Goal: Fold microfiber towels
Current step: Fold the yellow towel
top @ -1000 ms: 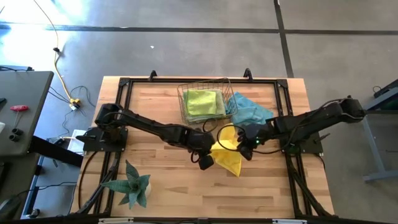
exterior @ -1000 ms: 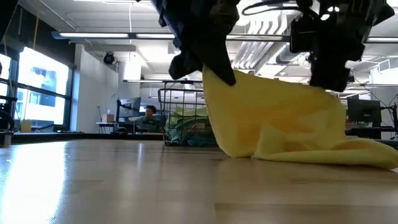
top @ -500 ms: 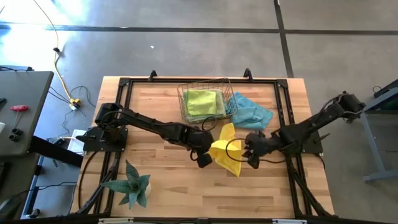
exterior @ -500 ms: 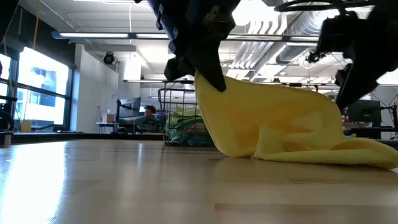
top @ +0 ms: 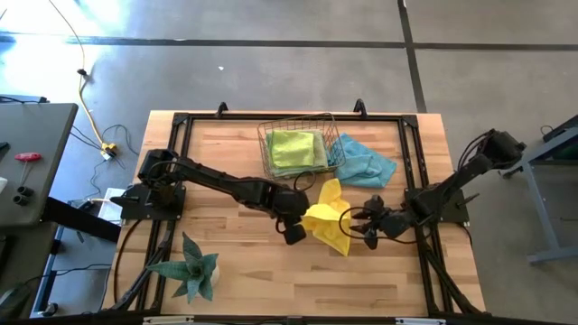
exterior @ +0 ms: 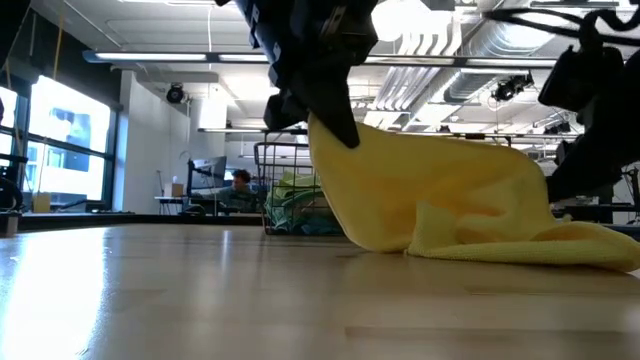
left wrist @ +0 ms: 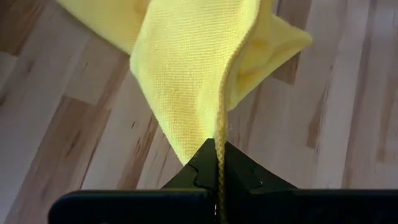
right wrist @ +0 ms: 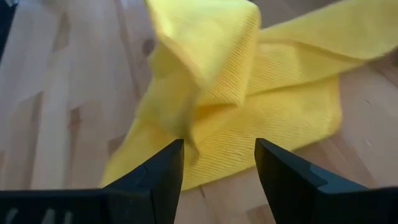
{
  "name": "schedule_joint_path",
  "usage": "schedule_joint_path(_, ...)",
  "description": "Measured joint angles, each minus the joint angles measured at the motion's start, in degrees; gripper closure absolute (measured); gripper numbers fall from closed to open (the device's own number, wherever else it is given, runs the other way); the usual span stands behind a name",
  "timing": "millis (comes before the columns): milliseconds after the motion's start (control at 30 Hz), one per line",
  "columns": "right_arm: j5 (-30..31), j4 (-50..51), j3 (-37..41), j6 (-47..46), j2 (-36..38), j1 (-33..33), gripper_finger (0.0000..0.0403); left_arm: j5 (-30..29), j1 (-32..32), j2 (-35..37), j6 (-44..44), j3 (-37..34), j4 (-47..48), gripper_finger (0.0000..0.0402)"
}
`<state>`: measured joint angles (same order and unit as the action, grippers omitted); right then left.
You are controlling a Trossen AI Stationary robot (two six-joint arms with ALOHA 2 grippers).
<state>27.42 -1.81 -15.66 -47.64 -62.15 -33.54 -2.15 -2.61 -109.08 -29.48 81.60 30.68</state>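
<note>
A bright yellow microfiber towel (top: 330,224) lies crumpled at the table's middle, one end raised. My left gripper (top: 302,223) is shut on that raised end, at the towel's left side. My right gripper (top: 358,227) stands open just right of the towel. In its wrist view the fingers (right wrist: 169,168) stand spread in front of the cloth (right wrist: 249,106), with nothing between them. A lime green towel (top: 293,147) lies folded in the copper wire basket (top: 271,137). A light blue towel (top: 363,161) lies on the table right of the basket. My left gripper pinches an edge of the yellow towel (left wrist: 219,140) between its two shut fingers, coming slanting down from the table's left. The held end (exterior: 325,128) is lifted off the table. The cloth slopes down slack from there, and its right part (exterior: 520,245) rests on the wood.
A spiky green plant (top: 191,266) stands near the front left corner. The basket stands at the far middle. Black frame rails (top: 424,244) run along the table's sides. Bare wood (top: 271,280) lies in front of the towel.
My right gripper has let go of the yellow towel and opened. It has drawn back toward the table's right edge, sinking lower. The towel's right part, which it held up, has slumped a little. The left end stays raised in my left gripper.
</note>
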Motion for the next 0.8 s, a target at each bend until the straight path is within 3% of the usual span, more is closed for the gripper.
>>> schedule_joint_path(333, 3.9, -9.6, 3.4, -1.0, -1.0, 0.1, 0.0212, -0.2, 1.3, 0.0, -0.4, 0.0, 4.0, 0.0401)
schedule_joint_path(633, 4.0, -19.4, 3.4, -2.0, -9.0, -1.8, 0.0212, -0.2, 1.9, 0.0, -0.3, 0.0, 4.0, 0.0401)
schedule_joint_path(800, 2.8, -20.0, 3.4, -5.9, -11.5, -3.7, 0.0212, -0.2, 1.9, 0.0, -0.3, 0.0, 4.0, 0.0401)
